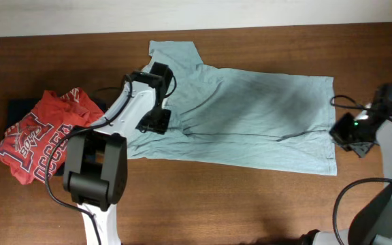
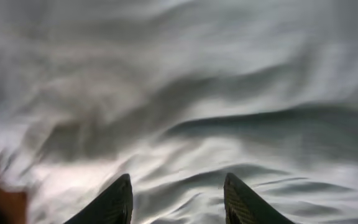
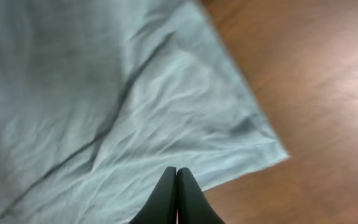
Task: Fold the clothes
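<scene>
Item: pale grey-teal T-shirt point(image 1: 250, 122), short-sleeved and plain, which lay spread flat across the middle of the wooden table point(image 1: 250, 204), collar end toward the left arm and hem toward the right, with one long crease running along its lower half. Left gripper point(image 2: 179, 200): fingers spread apart, hanging close over rumpled cloth near the sleeve end, nothing between them; its wrist view was blurred, so contact with the fabric could not be told. Right gripper point(image 3: 178, 186): fingers pressed together, poised over the hem corner, which lay flat on the wood with no cloth seen pinched. Step judged in hand: taking hold of both ends for a first lengthwise fold. To do it well, the right fingers would need to part before coming down on the hem edge, each gripper should catch both layers close to a corner, and the two ends should be lifted together so that the crease is drawn out rather than folded in. Also on the table, well apart at the left edge: red shirt point(image 1: 39, 139), crumpled, lying partly on a dark navy garment point(image 1: 20, 109). Markings: white block letters on the red shirt, bunched and only partly legible, seemingly part of "SOCCER"; no print, label or brand was visible on the T-shirt.
</scene>
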You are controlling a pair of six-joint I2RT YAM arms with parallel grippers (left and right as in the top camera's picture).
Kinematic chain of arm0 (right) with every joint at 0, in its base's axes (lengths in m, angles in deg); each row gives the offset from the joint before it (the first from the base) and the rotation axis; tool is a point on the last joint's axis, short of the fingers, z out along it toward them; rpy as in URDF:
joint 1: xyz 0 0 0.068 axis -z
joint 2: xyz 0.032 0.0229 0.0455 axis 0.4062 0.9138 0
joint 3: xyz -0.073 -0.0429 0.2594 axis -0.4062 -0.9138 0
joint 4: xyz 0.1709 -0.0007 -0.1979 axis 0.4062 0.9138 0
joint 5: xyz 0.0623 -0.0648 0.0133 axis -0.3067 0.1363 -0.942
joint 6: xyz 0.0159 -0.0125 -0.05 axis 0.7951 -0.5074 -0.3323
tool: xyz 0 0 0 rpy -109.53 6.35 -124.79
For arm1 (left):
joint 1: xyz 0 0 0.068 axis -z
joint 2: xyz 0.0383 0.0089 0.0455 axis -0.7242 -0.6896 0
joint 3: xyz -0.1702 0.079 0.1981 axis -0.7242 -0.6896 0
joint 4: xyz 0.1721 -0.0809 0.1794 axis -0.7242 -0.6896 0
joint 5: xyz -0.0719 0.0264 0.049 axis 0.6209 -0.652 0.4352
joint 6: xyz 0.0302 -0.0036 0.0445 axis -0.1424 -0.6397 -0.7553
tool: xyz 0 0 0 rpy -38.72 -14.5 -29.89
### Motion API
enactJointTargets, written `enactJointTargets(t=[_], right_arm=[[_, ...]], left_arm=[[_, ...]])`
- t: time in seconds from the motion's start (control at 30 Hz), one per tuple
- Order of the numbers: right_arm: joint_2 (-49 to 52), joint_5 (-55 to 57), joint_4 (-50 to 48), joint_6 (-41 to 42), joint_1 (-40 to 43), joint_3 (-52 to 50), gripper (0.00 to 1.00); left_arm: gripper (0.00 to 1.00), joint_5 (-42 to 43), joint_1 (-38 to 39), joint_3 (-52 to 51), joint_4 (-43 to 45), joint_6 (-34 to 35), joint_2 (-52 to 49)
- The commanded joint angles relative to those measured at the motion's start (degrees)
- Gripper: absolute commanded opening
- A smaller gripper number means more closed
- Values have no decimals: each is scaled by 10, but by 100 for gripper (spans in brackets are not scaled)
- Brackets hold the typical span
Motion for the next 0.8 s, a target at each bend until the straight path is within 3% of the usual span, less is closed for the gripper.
enactJointTargets(t=[0.0, 0.2, 0.43, 0.77], right_arm=[[22, -14, -12, -17, -40, -19, 4], [69, -14, -59, -15, -80, -61, 4], [128, -9, -84, -8, -83, -76, 4], [151, 50, -121, 31, -83, -112, 4]], left_arm=[[47, 95, 21, 7, 10, -126, -4], [42, 156, 61, 7, 11, -269, -4], [40, 157, 94, 7, 19, -370, -4], [40, 153, 100, 6, 57, -405, -28]])
